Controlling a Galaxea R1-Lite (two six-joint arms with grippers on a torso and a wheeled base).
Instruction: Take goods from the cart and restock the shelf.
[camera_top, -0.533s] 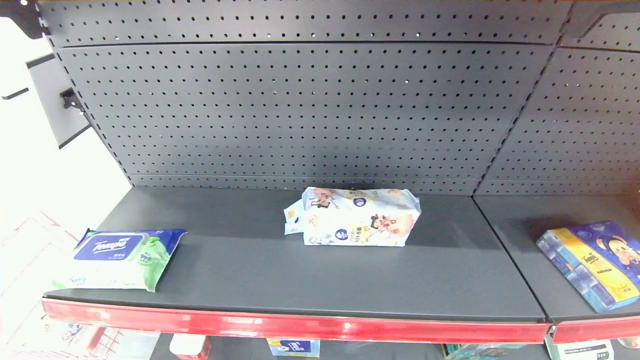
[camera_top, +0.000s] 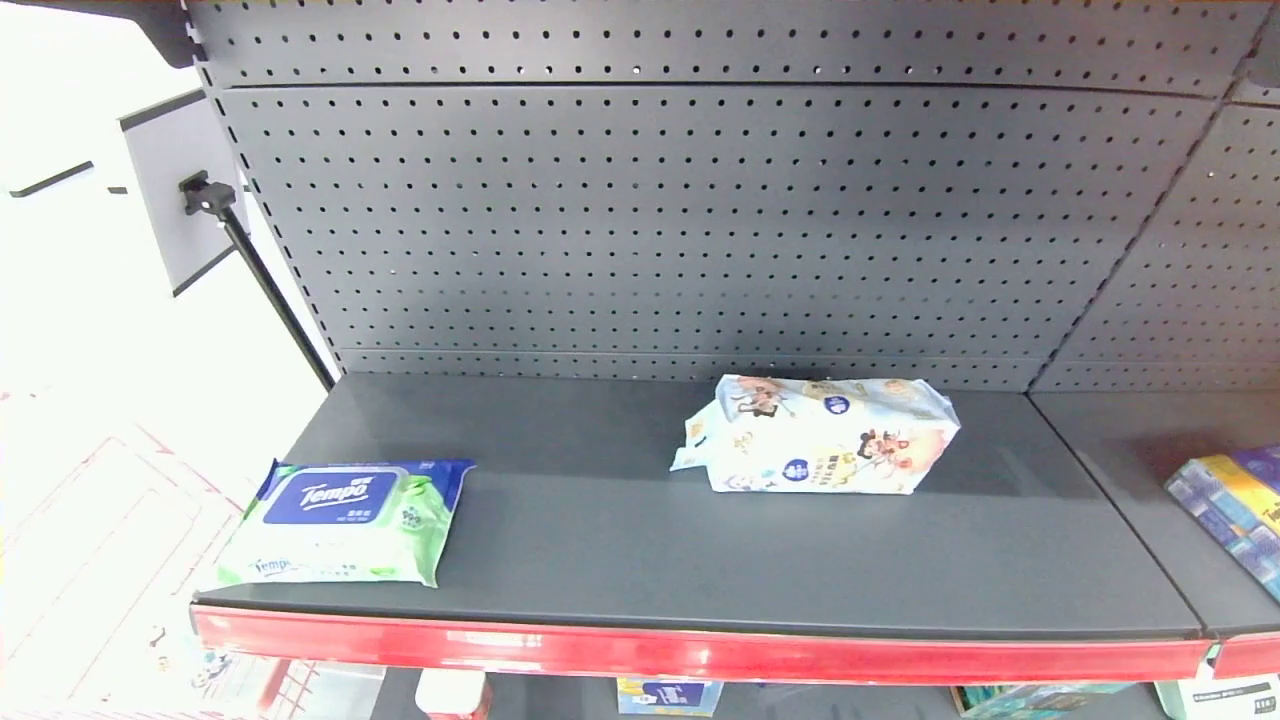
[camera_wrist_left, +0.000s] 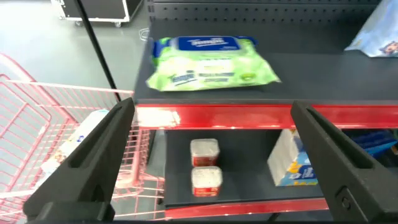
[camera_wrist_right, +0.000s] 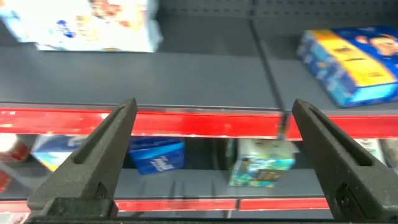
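Head view: the shelf held a wipes pack at its front left, a tissue pack toward the back and a blue-and-yellow pack in the next bay; much board lay bare, so restocking seemed barely begun. Left wrist view: the left gripper faced the red edge, fingers apart and empty, with the pink cart near. Right wrist view: the right gripper stood likewise spread, holding nothing.

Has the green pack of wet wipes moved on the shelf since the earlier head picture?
No. The wet wipes pack keeps its place by the left front corner of the shelf; the whole view slid rightward, so the camera moved, not the pack.
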